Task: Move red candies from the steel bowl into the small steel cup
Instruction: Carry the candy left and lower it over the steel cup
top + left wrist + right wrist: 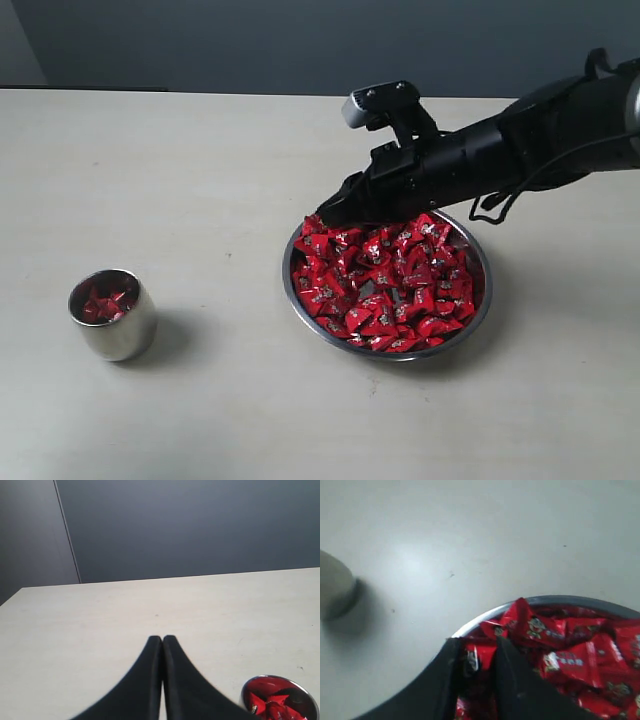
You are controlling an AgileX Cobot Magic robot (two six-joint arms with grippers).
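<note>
Exterior view shows few red candies (103, 298) in the small steel cup (120, 335), the steel bowl (415, 356) heaped. Right claw (476, 647) grips one candy; left claw (162, 642) sits clenched, empty.

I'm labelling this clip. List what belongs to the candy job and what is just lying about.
Job: red candies; steel bowl; small steel cup; right gripper, closed on one candy.
Not the job: left gripper, shut, holding nothing; table; wall.
</note>
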